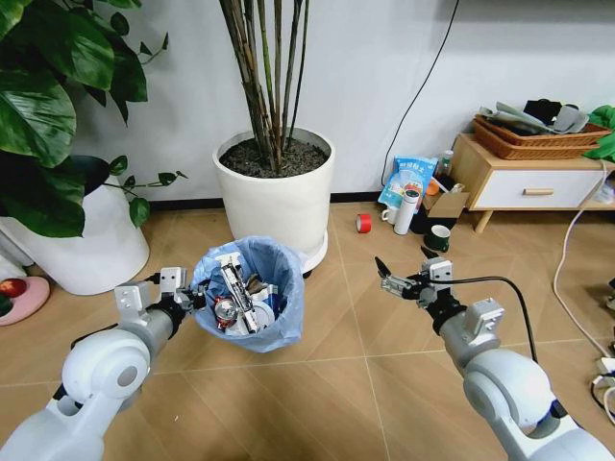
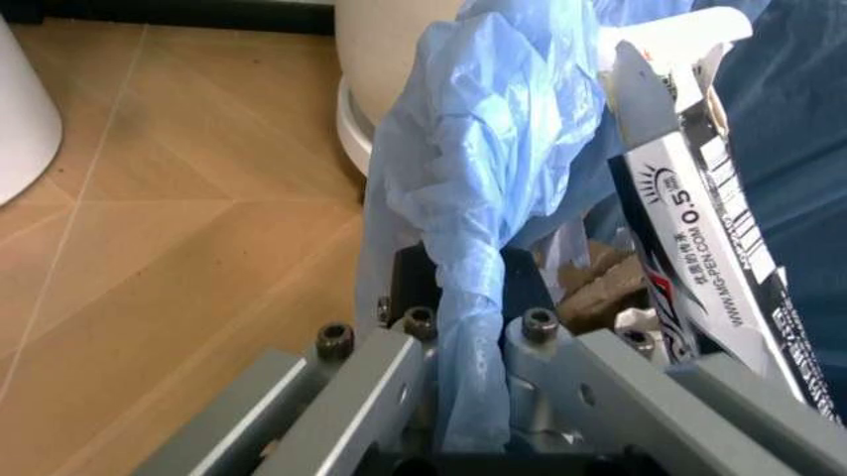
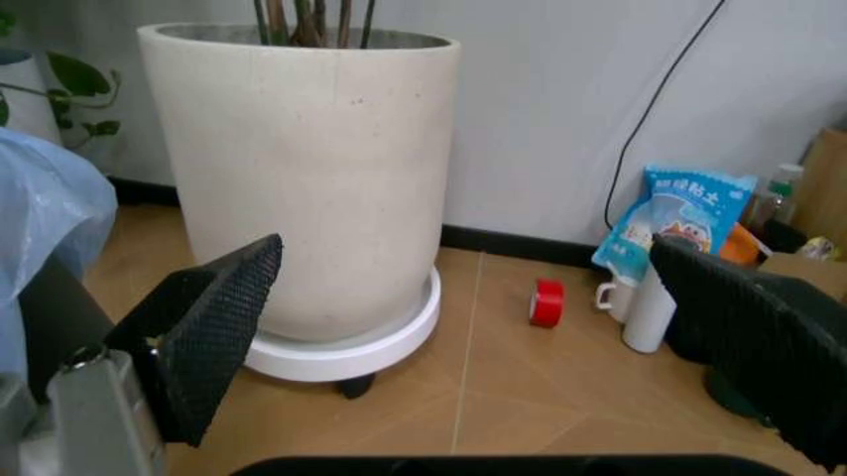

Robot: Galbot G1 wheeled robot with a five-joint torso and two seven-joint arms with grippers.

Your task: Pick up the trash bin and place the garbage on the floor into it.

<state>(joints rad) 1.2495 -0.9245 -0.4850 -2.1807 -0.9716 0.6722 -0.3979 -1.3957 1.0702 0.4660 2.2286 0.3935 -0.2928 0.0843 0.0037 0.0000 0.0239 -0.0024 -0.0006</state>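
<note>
The trash bin [image 1: 281, 293], lined with a crinkly light-blue bag, is held above the floor [image 1: 356, 346] just in front of the big white pot. My left gripper [image 1: 195, 298] is shut on the bin's left rim; the left wrist view shows its fingers [image 2: 549, 342] clamped on the rim and the bag [image 2: 483, 178]. Garbage [image 1: 236, 305] fills the bin: a black-white tube wrapper [image 2: 695, 258], a reddish crushed piece, white bits. My right gripper [image 1: 387, 279] hangs open and empty to the right of the bin, its black pads [image 3: 212, 327] wide apart.
A large white plant pot [image 1: 279, 197] on a wheeled saucer stands right behind the bin; another white pot [image 1: 91, 245] sits at the left. A red tape roll [image 1: 363, 223], white bottle [image 1: 406, 211], mug and snack bag lie near the low wooden cabinet [image 1: 533, 182]. Cables trail at the right.
</note>
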